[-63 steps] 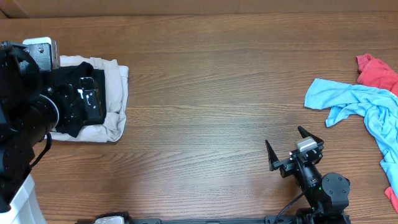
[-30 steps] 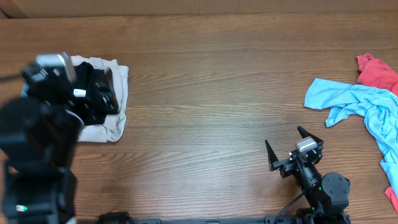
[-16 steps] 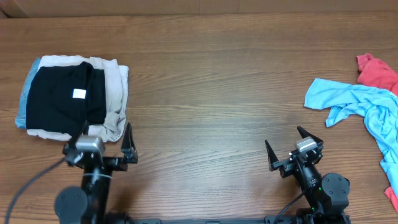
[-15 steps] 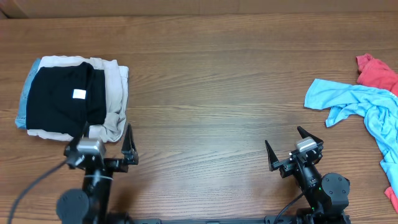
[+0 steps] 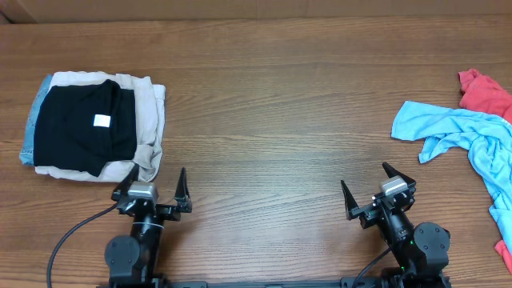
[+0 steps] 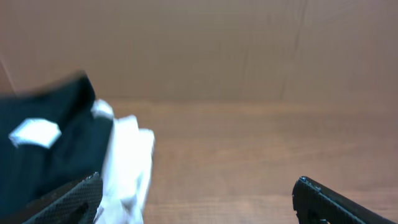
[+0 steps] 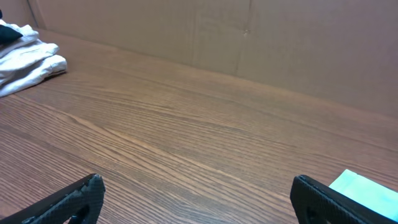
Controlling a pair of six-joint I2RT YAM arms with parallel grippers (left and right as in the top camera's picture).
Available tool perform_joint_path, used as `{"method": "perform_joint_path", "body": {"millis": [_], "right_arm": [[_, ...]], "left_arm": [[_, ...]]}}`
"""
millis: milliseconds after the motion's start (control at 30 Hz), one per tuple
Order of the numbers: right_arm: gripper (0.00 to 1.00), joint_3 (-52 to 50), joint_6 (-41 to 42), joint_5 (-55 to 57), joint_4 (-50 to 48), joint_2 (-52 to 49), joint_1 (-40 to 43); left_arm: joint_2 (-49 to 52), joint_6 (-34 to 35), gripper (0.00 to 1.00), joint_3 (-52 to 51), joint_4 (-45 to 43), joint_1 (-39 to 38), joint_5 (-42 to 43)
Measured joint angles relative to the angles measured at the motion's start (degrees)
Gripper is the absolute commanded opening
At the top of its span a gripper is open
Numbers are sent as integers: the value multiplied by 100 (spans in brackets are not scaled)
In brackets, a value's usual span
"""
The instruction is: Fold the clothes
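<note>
A black garment with a white label lay over cream fabric, left on the wooden table.

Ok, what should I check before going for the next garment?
1. Left tool open and empty: ok.
2. Right tool open and empty: ok.
3. Black T-shirt folded, lying on the cream garment: ok.
4. Light blue garment folded: not ok, it lies crumpled on the right.
5. Light blue garment free of the red garment: cannot tell, they meet.
</note>
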State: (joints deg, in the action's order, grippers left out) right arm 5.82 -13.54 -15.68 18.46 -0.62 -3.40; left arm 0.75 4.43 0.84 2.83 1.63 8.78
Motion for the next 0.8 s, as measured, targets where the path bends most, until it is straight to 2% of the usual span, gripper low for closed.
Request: {"method": "perform_joint_path", "body": {"millis": [800], "right_arm": [[100,0,0,0,-7,-2,0]], "left_arm": [[-2,0,100,-37,66,-55,-2]]}}
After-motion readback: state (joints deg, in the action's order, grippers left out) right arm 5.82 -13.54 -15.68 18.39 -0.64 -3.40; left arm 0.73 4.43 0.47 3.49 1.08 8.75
